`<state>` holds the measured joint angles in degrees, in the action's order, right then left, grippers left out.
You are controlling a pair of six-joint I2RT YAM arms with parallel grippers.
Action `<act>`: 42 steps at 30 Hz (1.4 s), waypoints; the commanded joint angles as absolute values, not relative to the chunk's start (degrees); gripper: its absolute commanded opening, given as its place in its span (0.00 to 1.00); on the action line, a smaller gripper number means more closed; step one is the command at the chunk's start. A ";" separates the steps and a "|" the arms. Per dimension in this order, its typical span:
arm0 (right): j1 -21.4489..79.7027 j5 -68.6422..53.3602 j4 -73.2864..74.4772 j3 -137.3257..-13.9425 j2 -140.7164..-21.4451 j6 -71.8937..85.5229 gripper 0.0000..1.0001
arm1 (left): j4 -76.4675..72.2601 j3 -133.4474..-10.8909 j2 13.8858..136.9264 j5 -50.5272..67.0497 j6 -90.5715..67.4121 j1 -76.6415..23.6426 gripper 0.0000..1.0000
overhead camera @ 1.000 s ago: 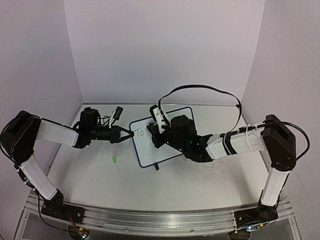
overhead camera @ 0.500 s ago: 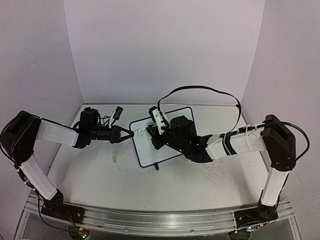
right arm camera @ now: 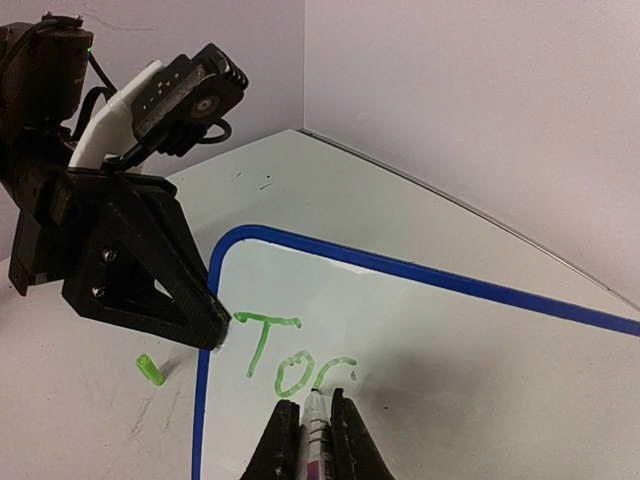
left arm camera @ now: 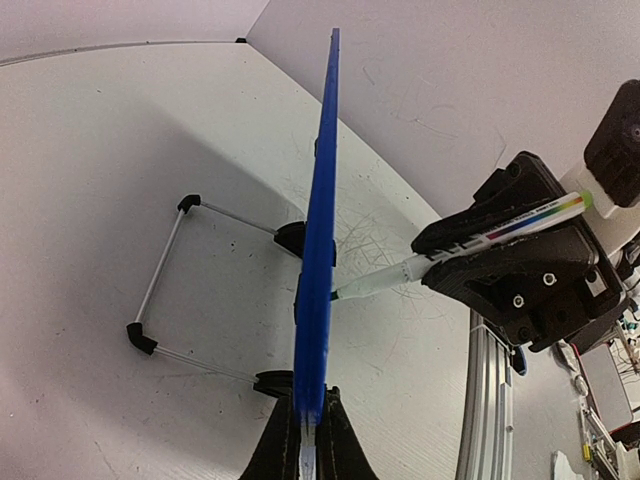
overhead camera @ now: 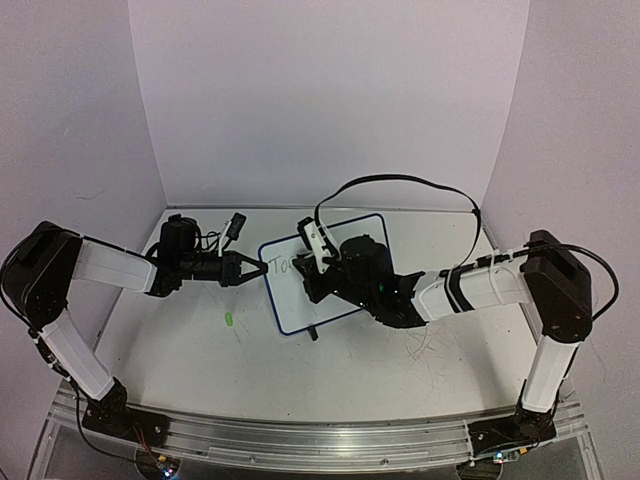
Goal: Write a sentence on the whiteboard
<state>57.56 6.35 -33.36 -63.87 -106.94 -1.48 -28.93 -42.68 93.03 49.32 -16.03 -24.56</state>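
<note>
Right fingers (right arm camera: 283,446) pressing marker (right arm camera: 316,424) to whiteboard (right arm camera: 470,350), left fingers (left arm camera: 279,456) pinching its edge

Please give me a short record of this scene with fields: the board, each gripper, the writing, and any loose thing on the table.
whiteboard: standing on the table, blue frame
left gripper: shut on the whiteboard's left edge
right gripper: shut on a marker, tip touching the whiteboard
writing: green letters reading "Toc", near the upper left corner
loose item: small green cap on the table, left of the whiteboard, not touching it
</note>
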 commanded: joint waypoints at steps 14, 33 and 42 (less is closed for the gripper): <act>57.48 11.35 -34.34 -62.73 -105.23 -1.95 0.00 | -29.17 -43.67 90.43 49.52 -14.61 -24.25 0.00; 56.50 12.95 -36.50 -64.07 -105.69 -1.23 0.00 | -29.18 -43.92 90.82 49.82 -14.58 -24.24 0.00; 55.93 12.96 -36.75 -65.42 -106.43 -1.23 0.00 | -29.18 -43.68 90.75 49.90 -14.51 -24.28 0.00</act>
